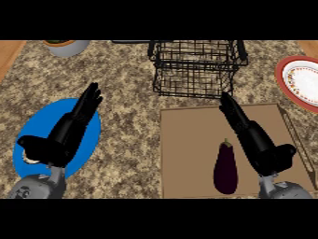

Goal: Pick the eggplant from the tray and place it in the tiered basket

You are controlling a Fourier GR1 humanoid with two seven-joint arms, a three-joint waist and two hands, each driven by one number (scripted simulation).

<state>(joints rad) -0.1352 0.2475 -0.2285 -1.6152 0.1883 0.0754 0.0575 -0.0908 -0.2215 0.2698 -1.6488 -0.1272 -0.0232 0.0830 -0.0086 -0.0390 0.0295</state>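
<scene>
A dark purple eggplant (225, 169) lies lengthwise on the brown tray (185, 154), near its front edge. My right hand (258, 140) hovers over the tray just right of the eggplant, fingers straight and pointing toward the far side, not touching it. The black wire tiered basket (196, 67) stands beyond the tray's far edge. My left hand (68, 130) rests open over a blue plate (31, 130) at the left, fingers straight.
A red-rimmed white plate (309, 81) sits at the right edge. A grey pot with something orange (68, 46) stands at the far left. Wooden strips border the speckled counter (127, 93) on both sides.
</scene>
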